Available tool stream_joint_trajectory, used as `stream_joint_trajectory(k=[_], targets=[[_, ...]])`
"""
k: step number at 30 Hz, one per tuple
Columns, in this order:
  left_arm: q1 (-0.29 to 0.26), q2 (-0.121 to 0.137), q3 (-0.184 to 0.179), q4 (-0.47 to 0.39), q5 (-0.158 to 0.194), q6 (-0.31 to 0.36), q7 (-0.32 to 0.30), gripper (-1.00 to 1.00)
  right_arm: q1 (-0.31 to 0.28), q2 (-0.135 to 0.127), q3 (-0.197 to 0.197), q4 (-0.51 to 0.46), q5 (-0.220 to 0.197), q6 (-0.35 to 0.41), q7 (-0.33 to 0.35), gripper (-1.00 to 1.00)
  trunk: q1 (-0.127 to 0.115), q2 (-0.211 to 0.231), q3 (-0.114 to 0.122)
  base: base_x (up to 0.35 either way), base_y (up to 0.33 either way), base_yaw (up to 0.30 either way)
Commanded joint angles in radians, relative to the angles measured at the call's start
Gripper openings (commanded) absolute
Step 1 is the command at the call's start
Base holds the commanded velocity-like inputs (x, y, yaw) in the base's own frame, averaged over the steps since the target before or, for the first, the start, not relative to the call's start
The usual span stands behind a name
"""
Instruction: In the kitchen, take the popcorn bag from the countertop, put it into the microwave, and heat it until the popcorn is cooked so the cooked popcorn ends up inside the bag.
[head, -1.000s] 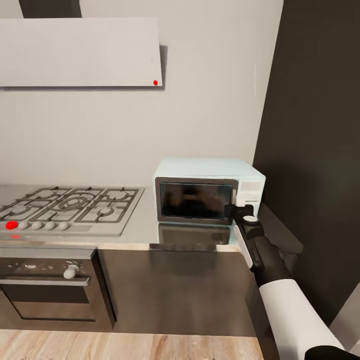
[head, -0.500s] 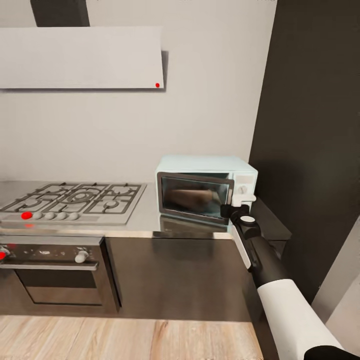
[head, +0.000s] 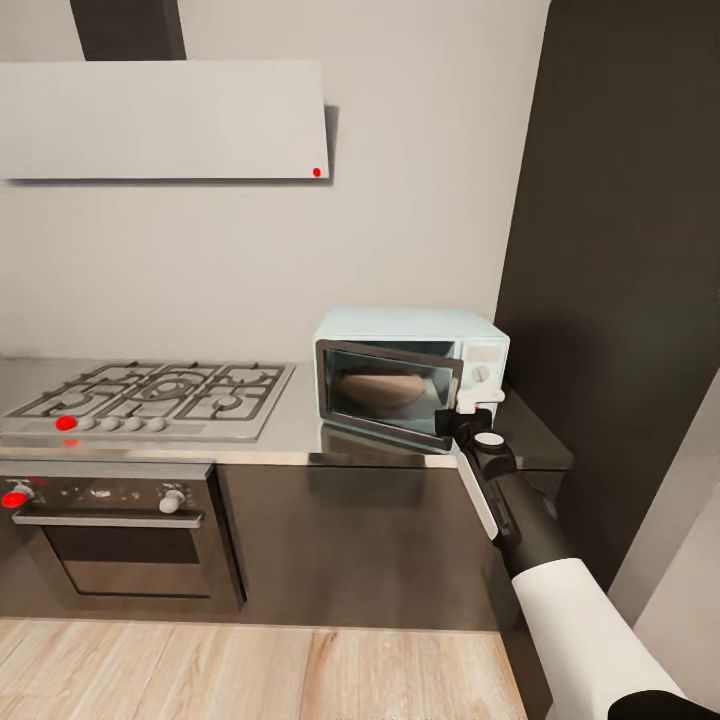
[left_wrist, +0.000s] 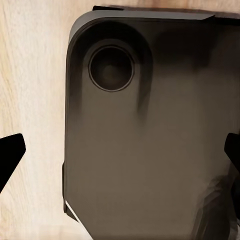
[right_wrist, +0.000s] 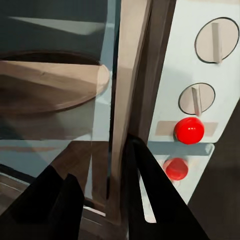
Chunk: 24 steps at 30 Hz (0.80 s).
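The right tool (head: 455, 420), pinching the microwave (head: 410, 375) door's edge, has swung it further ajar.

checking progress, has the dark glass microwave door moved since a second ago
Yes. The dark glass microwave door has swung outward from the pale blue microwave body, its right edge now standing off the knob panel, with the right tool at it.

The microwave (head: 410, 375) is a small pale blue-white box standing on the glossy grey tabletop (head: 290, 435), at its right end beside the dark wall. Its dark glass door (head: 388, 390), framed in dark grey-brown, hangs partly open, swung out from its right edge. The side panel (right_wrist: 200, 95) carries two pale knobs above a red dot.
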Motion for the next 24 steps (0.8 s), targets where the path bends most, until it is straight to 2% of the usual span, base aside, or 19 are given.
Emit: stream_joint_trajectory(k=[1, 13, 14, 24], targets=[[0.0, 0.0, 0.0, 0.0, 0.009, -0.002, 0.0, 1.0, -0.001, -0.001, -0.065, -0.002, 0.033, 0.011, -0.014, -1.0, 0.0, -0.001, -0.001, 0.0, 0.0, 0.0], [0.0, 0.0, 0.001, 0.0, 0.009, -0.002, 0.0, 1.0, -0.001, -0.001, -0.065, -0.005, 0.033, 0.013, -0.009, -1.0, 0.0, -0.001, -0.001, 0.0, 0.0, 0.0], [0.0, 0.0, 0.001, 0.0, 0.009, -0.002, 0.0, 1.0, -0.001, -0.001, -0.065, -0.005, 0.032, 0.015, -0.009, 1.0, 0.0, -0.001, -0.001, 0.0, 0.0, 0.0], [0.0, 0.0, 0.001, 0.0, 0.009, -0.002, 0.0, 1.0, -0.001, -0.007, -0.064, -0.014, 0.025, 0.025, 0.006, 1.0, 0.0, -0.001, -0.001, 0.0, 0.0, 0.0]])
